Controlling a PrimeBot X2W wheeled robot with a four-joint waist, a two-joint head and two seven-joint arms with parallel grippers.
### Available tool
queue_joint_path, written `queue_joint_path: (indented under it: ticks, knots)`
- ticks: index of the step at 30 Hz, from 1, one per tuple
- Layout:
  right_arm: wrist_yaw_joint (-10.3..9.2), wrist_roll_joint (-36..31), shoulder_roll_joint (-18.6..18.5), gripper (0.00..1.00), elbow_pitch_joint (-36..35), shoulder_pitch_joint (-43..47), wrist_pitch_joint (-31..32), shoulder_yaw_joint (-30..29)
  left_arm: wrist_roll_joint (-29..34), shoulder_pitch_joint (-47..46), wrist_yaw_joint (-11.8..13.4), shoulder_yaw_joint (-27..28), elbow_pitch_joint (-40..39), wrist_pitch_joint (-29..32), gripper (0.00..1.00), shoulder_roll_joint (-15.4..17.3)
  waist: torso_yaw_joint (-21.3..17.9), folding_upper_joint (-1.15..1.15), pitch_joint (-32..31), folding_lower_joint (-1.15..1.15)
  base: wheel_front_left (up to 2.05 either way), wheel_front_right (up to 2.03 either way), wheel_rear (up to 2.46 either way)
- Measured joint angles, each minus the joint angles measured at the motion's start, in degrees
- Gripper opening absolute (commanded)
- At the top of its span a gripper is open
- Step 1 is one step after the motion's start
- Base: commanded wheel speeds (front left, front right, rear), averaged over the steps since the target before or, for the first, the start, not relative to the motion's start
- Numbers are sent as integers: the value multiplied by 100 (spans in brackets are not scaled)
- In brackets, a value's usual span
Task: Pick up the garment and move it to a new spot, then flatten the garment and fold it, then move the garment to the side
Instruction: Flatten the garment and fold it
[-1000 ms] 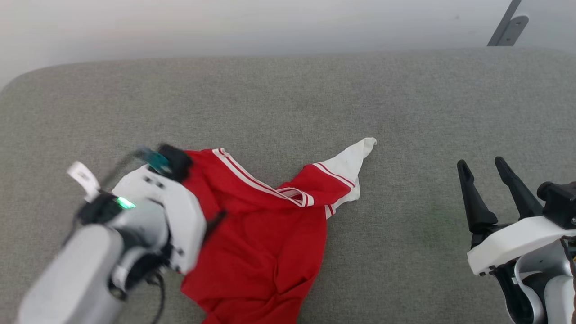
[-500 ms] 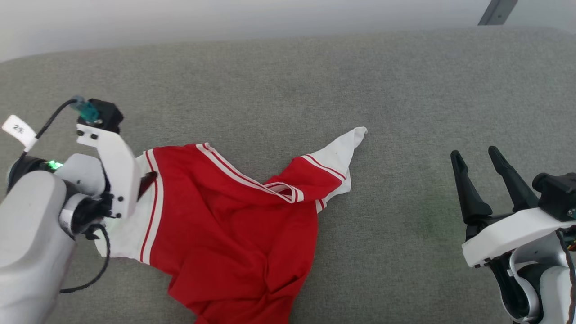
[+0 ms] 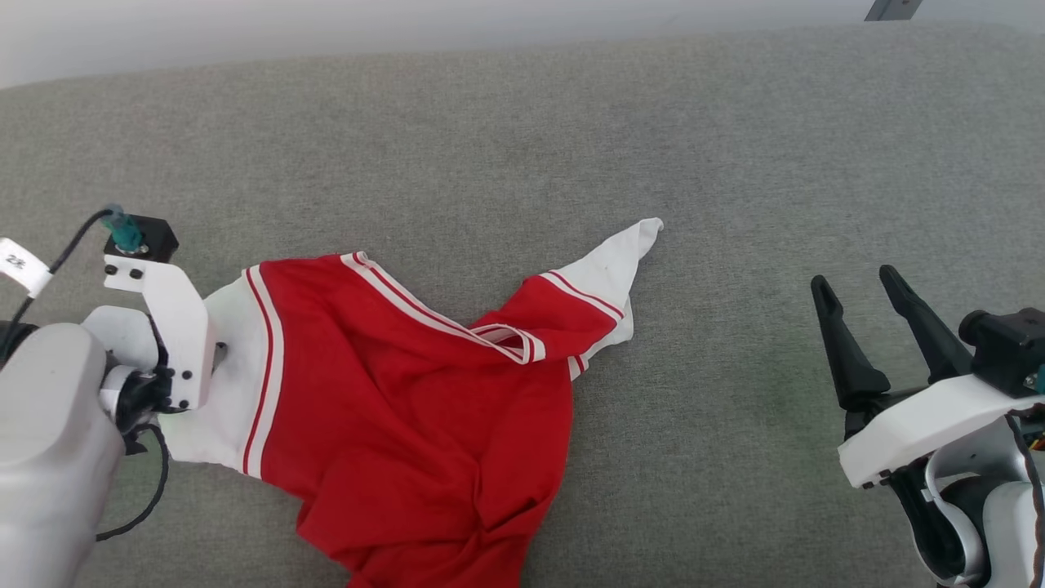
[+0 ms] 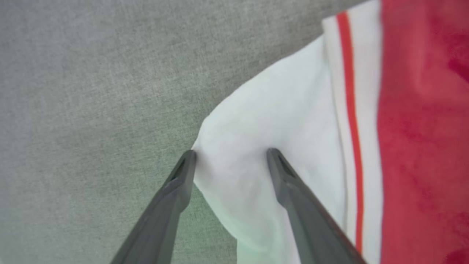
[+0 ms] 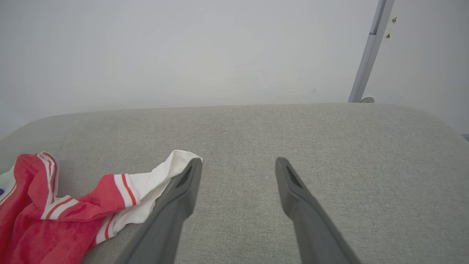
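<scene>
Right now my left gripper (image 4: 231,156) stands wide open over the white sleeve (image 4: 282,110) of the garment (image 3: 424,408). The garment lies rumpled on the grey cushion (image 3: 490,131), and my right gripper (image 3: 853,278), also spread wide and empty, hovers well to its right.

Gray woven cushion (image 3: 735,163) with rounded far corners spans the whole work area. A plain white wall (image 5: 183,55) stands right behind it. A slanted gray metal post (image 5: 368,55) runs along the wall at the right, its foot possibly a round base, too small to tell. Light is soft and even, shadows faint.
</scene>
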Motion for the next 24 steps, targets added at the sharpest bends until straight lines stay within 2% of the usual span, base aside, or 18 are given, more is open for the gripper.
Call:
queue_joint_path:
  ticks: [3, 4, 5, 6, 12, 24]
  knots:
    - [0, 32, -40, 100, -30, -3, 59, 33, 15, -87, -14, -44, 278, -153, 100, -116, 29, 0, 33, 0, 0, 0, 0]
    - [-1, 38, -57, 100, -44, -5, 93, 60, 7, -112, -19, -62, 358, -178, 59, -153, 40, 0, 47, 0, 0, 0, 0]
    - [0, 38, -67, 100, -55, -9, 101, 69, 8, -146, -35, -81, 424, -197, 7, -177, 51, 0, 62, 0, 0, 0, 0]
    - [0, 38, -77, 100, -66, -20, 119, 65, -8, -194, -42, -78, 504, -212, 0, -205, 67, 0, 79, 0, 0, 0, 0]
    - [0, 47, -120, 100, -83, -81, 196, 48, -15, -409, -32, -75, 864, -433, 0, -234, 197, 0, 161, 0, 0, 0, 0]
    - [-1, 89, -229, 100, -49, -236, 313, 136, -12, -567, 202, -78, 1351, -497, 0, -190, 507, 0, 223, 0, 0, 0, 0]
